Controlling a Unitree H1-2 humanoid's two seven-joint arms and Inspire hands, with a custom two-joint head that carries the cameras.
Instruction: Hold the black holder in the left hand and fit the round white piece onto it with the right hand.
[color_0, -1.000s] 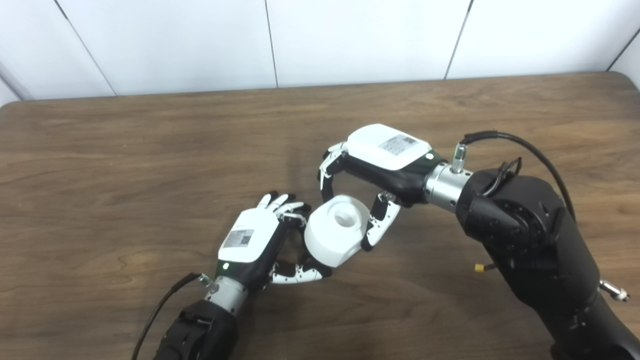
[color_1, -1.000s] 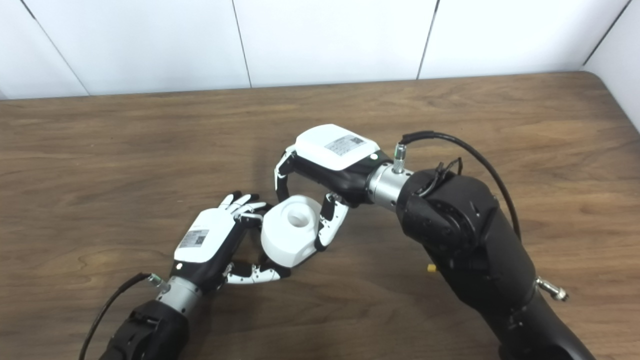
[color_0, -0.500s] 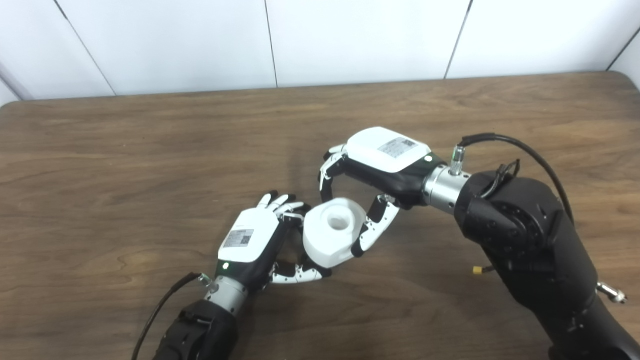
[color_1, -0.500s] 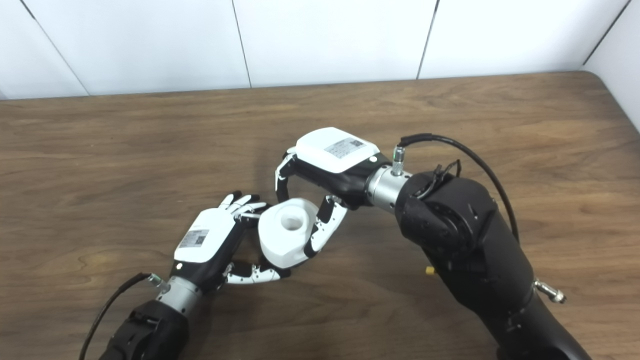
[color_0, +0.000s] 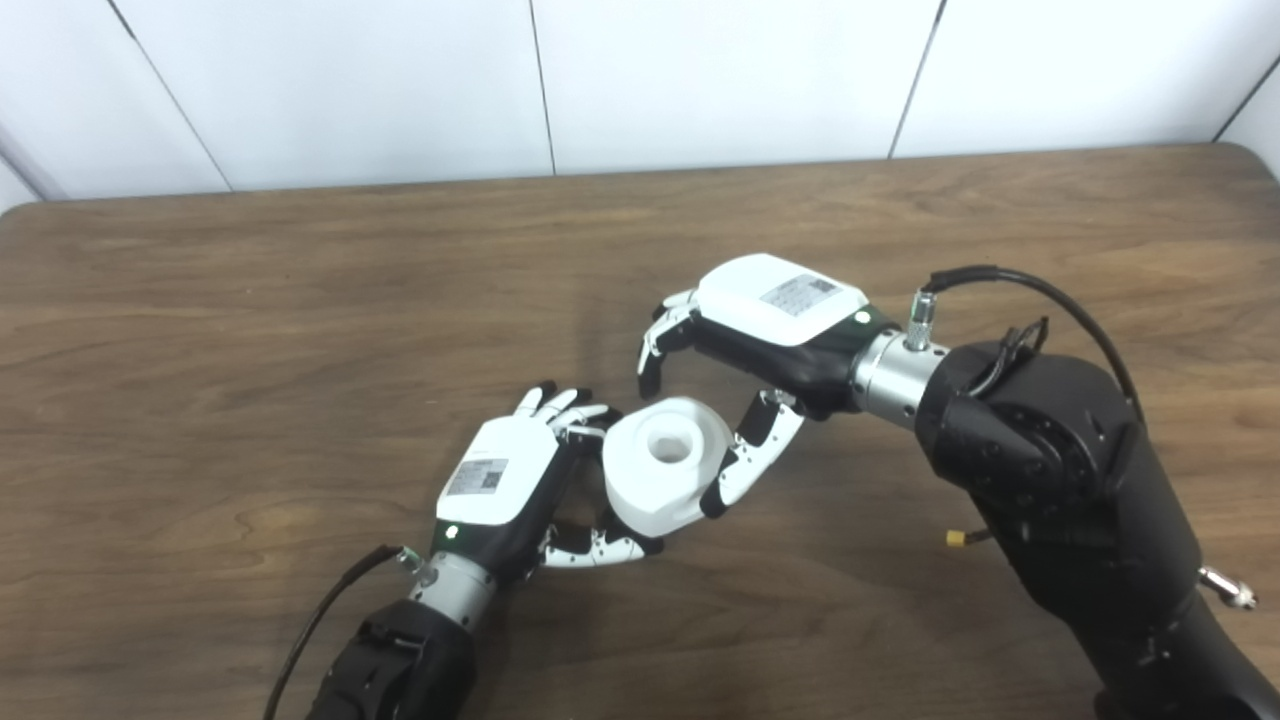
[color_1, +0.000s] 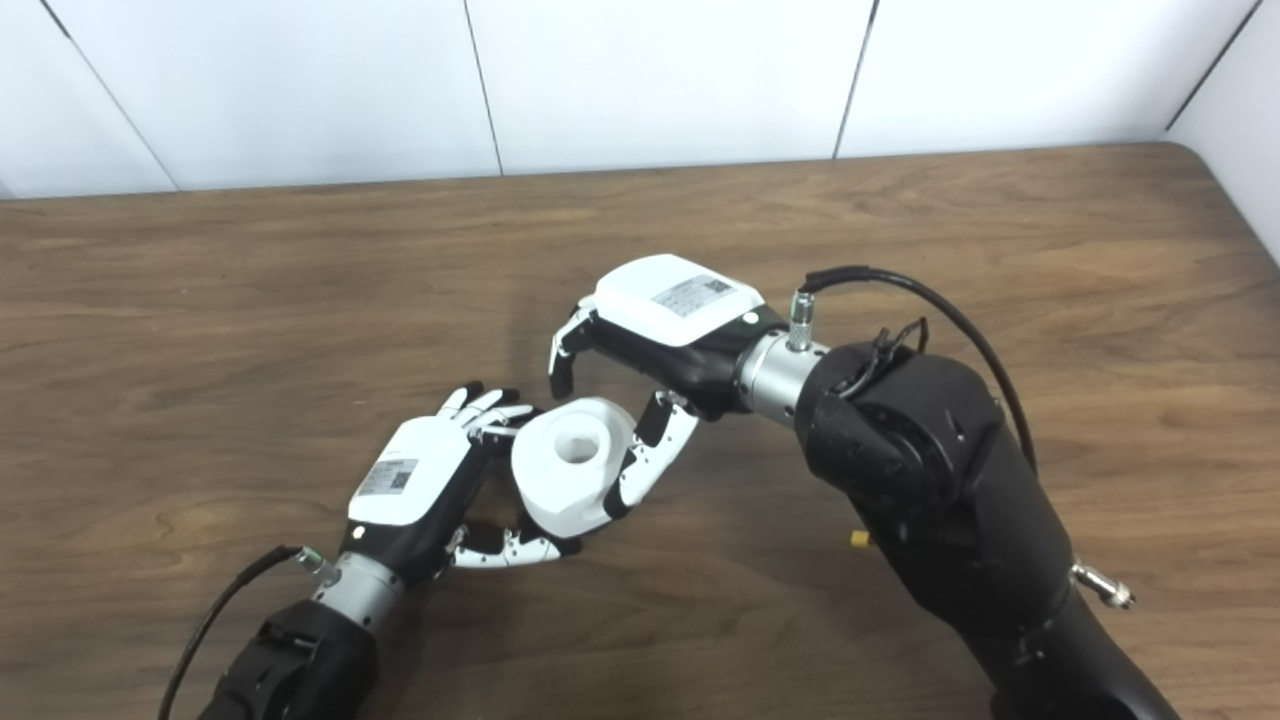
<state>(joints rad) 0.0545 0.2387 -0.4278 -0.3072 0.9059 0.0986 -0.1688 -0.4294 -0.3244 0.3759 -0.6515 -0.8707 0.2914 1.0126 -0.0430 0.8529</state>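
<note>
The round white piece (color_0: 660, 465), a thick disc with a hollow centre, sits tilted over the curled fingers and thumb of my left hand (color_0: 500, 480). The black holder is almost wholly hidden under the piece and inside that hand. My right hand (color_0: 770, 320) hovers just right of and above the piece. Its fingers (color_0: 652, 355) arch above the piece's far edge and are apart from it. Its thumb (color_0: 748, 462) lies along the piece's right side.
The brown wooden table (color_0: 250, 330) stretches to a white panelled wall at the back. Its far right corner (color_1: 1190, 160) is rounded. My bulky black right forearm (color_0: 1060, 480) fills the lower right, with a cable looping over its wrist.
The white piece has shifted down and left, settling closer onto my left hand. My right hand's fingers have lifted off its far edge. The left hand has stayed put.
</note>
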